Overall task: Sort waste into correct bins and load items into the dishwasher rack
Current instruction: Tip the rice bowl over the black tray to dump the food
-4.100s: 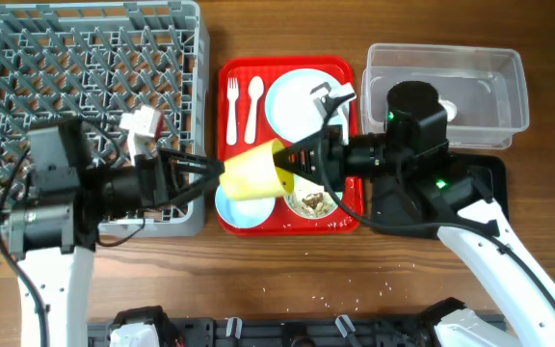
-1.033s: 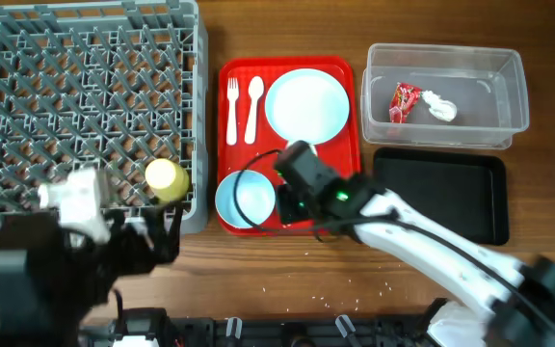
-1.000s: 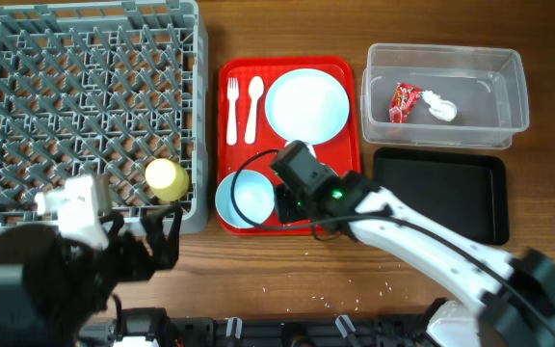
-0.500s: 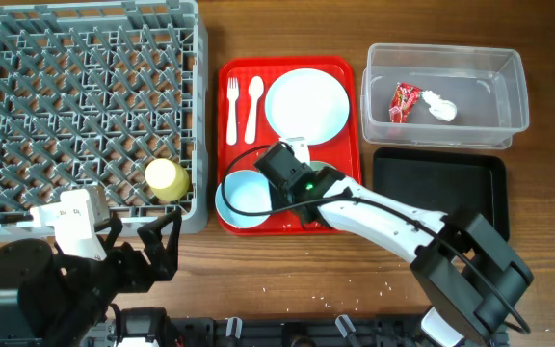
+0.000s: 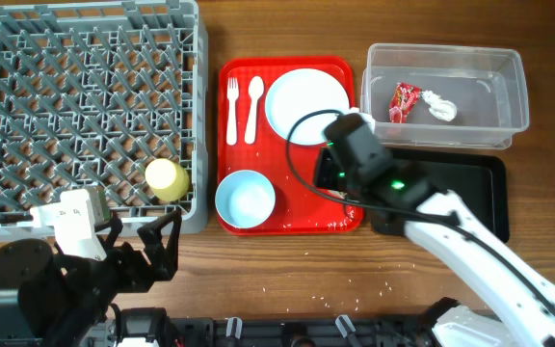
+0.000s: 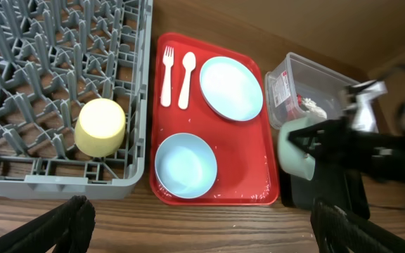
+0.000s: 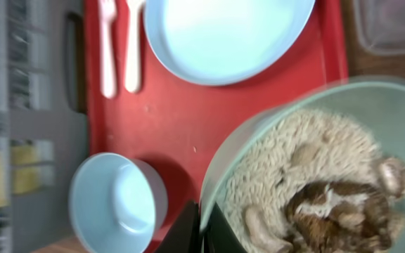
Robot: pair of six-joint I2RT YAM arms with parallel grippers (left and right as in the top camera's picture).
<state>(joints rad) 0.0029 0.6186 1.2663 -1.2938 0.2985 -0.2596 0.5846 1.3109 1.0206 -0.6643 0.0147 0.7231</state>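
Teal bowl (image 7: 223, 165) in right pincer (image 7: 201, 223)

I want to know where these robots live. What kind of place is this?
Probably a test table set up like a cafeteria dish-return: a dishwasher rack, a red tray with a plate, a clear tub holding a wrapper. The right claw holds a bowl of leftovers.

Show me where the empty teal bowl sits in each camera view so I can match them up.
Overhead: the empty teal bowl is lower centre, on the near-left corner of the red tray.
Left wrist: lower centre, on the tray's near end.
Right wrist: bottom left, left of the food-filled bowl.
Shared landmark: the pale blue plate, diagonally across the tray in all three.
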